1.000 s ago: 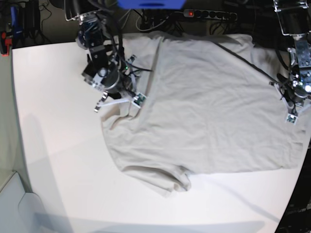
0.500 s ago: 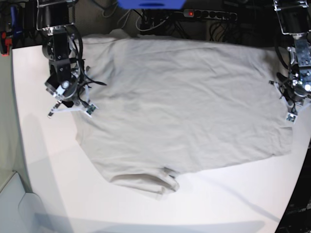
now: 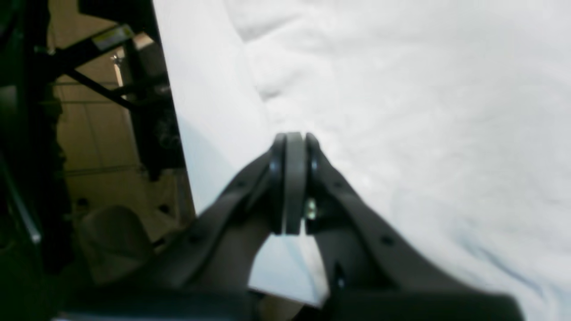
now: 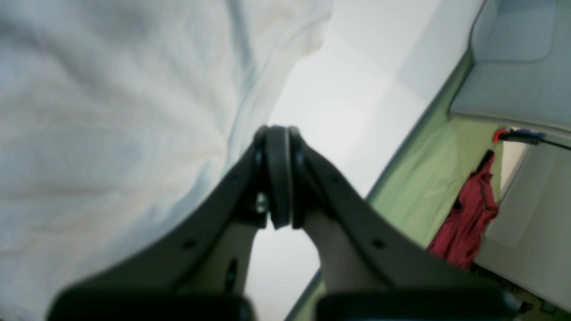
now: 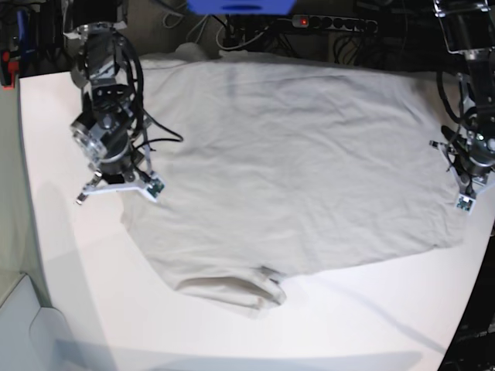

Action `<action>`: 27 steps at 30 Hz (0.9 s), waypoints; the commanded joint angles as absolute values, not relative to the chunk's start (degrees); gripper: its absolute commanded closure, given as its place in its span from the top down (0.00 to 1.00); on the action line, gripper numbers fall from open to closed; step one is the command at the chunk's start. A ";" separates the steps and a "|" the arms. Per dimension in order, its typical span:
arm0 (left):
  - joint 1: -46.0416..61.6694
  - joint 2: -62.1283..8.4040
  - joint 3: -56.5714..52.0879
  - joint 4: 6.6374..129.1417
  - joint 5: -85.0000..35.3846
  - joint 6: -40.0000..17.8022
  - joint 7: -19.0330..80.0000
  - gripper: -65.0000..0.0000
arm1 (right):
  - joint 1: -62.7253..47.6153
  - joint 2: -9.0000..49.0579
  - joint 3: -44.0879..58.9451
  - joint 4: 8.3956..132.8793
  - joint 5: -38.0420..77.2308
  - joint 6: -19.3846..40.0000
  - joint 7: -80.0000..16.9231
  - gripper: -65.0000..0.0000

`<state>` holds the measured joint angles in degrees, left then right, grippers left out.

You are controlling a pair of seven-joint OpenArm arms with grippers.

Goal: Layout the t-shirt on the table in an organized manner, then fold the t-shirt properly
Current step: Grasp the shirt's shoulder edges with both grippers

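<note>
The beige t-shirt (image 5: 294, 170) lies spread wide and mostly flat on the white table (image 5: 77, 270), with one part folded under at its near edge (image 5: 259, 287). My right gripper (image 5: 116, 174) stands at the shirt's left edge. In the right wrist view this gripper (image 4: 276, 131) is shut over bare table (image 4: 339, 125), just beside the t-shirt (image 4: 111, 111), with no cloth seen between the jaws. My left gripper (image 5: 466, 182) sits at the shirt's right edge. Seen from the left wrist, it (image 3: 292, 138) is shut right where the t-shirt (image 3: 424, 111) meets the table (image 3: 205, 111); any pinched cloth is hidden.
A power strip (image 5: 332, 22) and cables run behind the table's far edge. The table's right edge drops off close to my left gripper. Off the table's left side, a red cloth (image 4: 468, 214) hangs by a green floor strip, and a grey panel (image 5: 23, 325) sits at the near left corner.
The right gripper swept left, spreading the shirt out flat, then shifted slightly toward the near side. The left gripper moved a little nearer too. Over the last half second the shirt stayed still.
</note>
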<state>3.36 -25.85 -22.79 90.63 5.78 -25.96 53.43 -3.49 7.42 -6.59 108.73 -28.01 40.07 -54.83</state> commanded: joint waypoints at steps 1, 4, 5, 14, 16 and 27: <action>3.82 -26.24 -23.25 92.35 6.11 -25.63 53.49 0.00 | -3.38 7.34 -6.99 109.85 -27.74 40.00 -54.11 0.00; 6.64 -24.04 -23.25 94.73 6.20 -25.63 55.43 0.00 | -5.05 5.05 -7.96 109.76 -27.65 40.00 -53.76 0.00; 7.96 -23.43 -23.34 95.52 6.20 -25.63 56.22 0.00 | -5.67 4.00 -7.96 109.85 -27.74 40.00 -53.67 0.00; 16.92 -17.01 -28.35 94.73 6.20 -25.63 53.76 0.00 | -6.90 0.92 -8.04 109.49 -27.56 40.00 -53.58 0.00; 16.66 -17.01 -28.18 91.30 6.20 -25.63 51.91 0.00 | -6.90 0.75 -8.22 109.49 -27.56 40.00 -53.58 0.00; 4.97 -17.19 -27.82 72.04 6.64 -25.63 44.70 0.00 | -8.13 0.84 -9.01 109.49 -27.56 40.00 -53.58 0.00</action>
<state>4.32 -18.13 -28.53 73.67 7.66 -23.07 40.38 -8.93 0.95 -9.06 108.60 -27.64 40.10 -54.24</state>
